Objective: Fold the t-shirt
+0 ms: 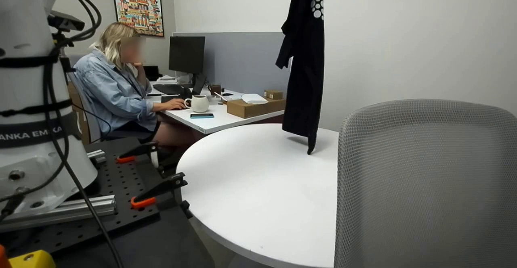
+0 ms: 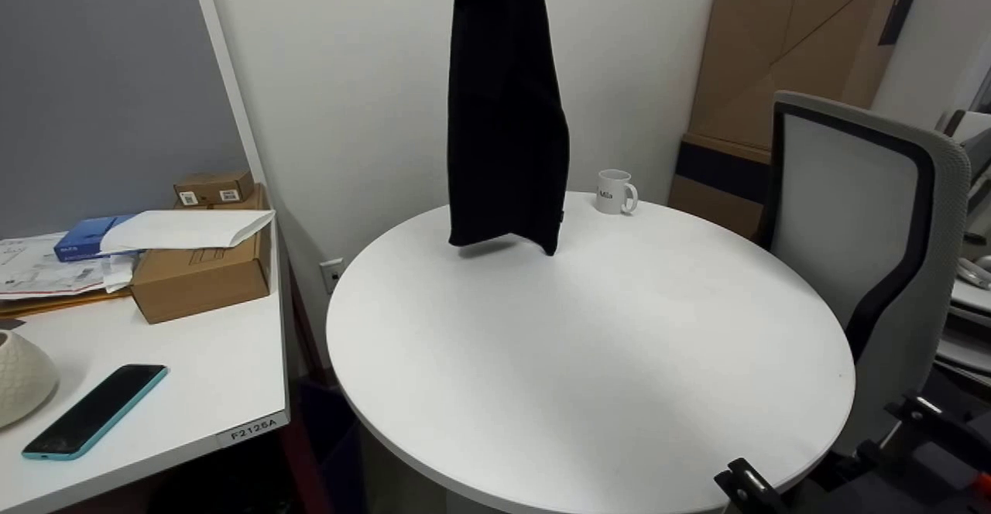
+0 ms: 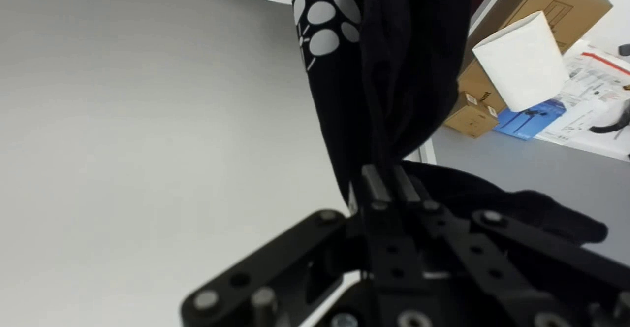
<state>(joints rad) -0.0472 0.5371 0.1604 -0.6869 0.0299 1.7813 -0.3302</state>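
Holding a black t-shirt [image 1: 305, 78] over the round table [image 2: 588, 359];
pinching it in the closed-up gripper [image 3: 391, 183]; letting the rest hang

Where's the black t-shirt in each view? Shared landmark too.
In an exterior view: t-shirt right of centre, cut off at top.
In an exterior view: t-shirt upper middle, cut off at top.
Wrist view: t-shirt mostly right of centre, top edge to gripper.
Landmark: small cardboard box, left of it in both exterior views, right in wrist.
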